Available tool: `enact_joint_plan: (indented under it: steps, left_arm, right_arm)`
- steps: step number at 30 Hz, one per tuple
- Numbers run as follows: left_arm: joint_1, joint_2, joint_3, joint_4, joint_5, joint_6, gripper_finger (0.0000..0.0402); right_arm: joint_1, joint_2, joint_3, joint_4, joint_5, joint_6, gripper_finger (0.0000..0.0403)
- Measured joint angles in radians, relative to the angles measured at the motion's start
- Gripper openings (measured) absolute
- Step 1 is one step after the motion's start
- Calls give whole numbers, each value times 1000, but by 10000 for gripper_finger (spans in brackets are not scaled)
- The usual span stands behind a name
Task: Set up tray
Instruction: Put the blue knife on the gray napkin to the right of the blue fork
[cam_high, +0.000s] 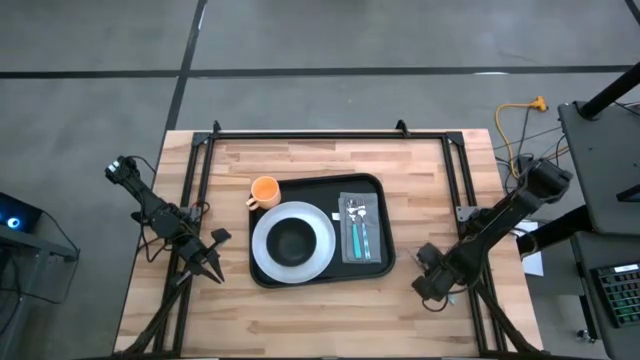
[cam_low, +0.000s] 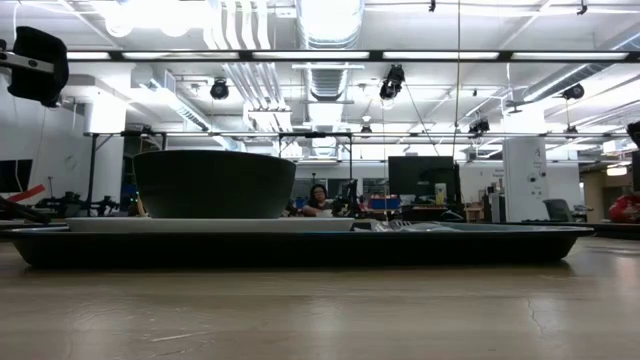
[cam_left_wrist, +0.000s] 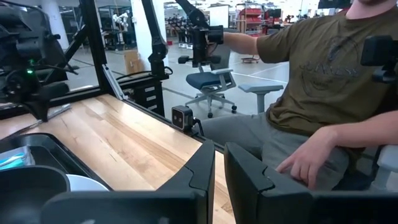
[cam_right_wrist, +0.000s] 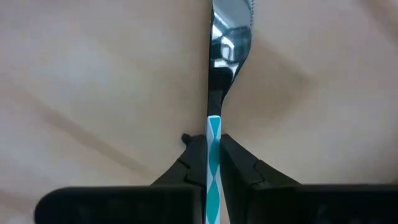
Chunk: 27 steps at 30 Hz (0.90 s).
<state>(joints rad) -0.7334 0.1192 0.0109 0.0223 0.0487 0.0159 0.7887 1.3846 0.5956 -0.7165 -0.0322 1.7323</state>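
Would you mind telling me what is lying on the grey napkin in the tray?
On the napkin in the tray lie teal-handled pieces of cutlery, side by side. They are a spoon and a fork; anything beneath the napkin is covered.

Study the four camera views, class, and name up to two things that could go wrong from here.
1. The right gripper pinches the knife by its thin teal handle only; it may swivel or slip when lifted.
2. The napkin on the tray already holds cutlery, so setting the knife there could knock those pieces askew.
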Motion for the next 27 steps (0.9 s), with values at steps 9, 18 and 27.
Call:
enact_joint_plan:
  steps: [9, 18, 27]
  left_arm:
    - [0, 0, 0, 0, 0, 0, 18]
    - [0, 0, 0, 0, 0, 0, 18]
    - [0, 0, 0, 0, 0, 0, 18]
  right_arm:
    - [-5, -102, -3, -198, -4, 167, 14]
    - [-97, -176, -8, -234, 5, 202, 13]
    - [-295, -176, 25, -219, 14, 147, 13]
